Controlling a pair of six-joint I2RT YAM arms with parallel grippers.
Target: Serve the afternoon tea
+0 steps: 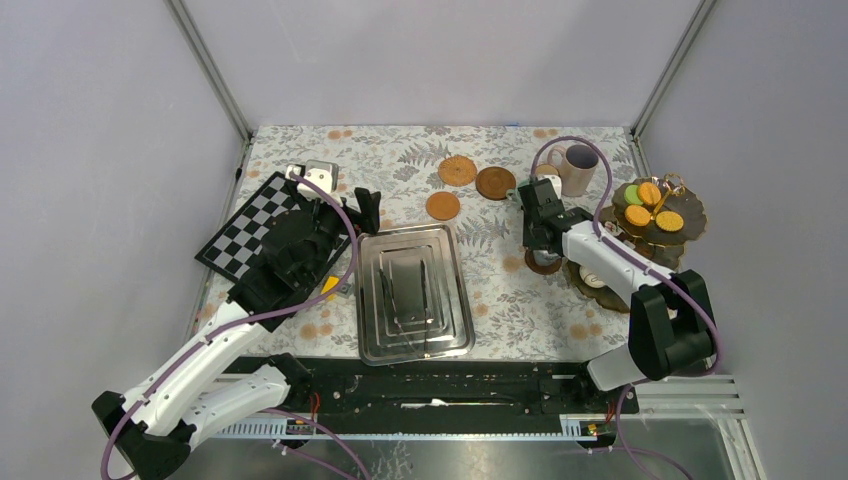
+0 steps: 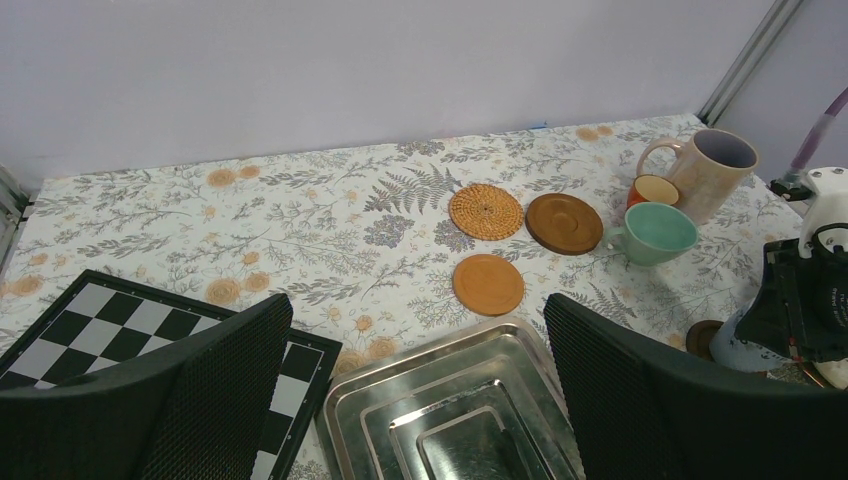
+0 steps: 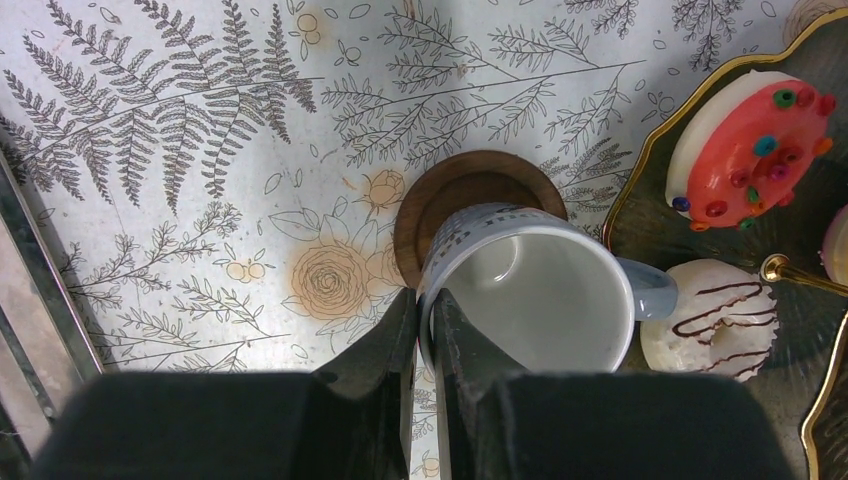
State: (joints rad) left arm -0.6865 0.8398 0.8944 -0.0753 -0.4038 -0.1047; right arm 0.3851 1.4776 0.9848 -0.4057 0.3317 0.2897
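My right gripper was pinched tight on the rim of the grey mug, with one finger inside and one outside. The mug was over a brown coaster. I could not tell if it sat on it or hung just above. I think the mug was hard, smooth and a bit heavy, so it could slip or break. The rim looked like a good place to hold. The cloth was flat. The stand with donuts was just beside the mug, so there was little room there. My left gripper was wide apart, holding nothing.
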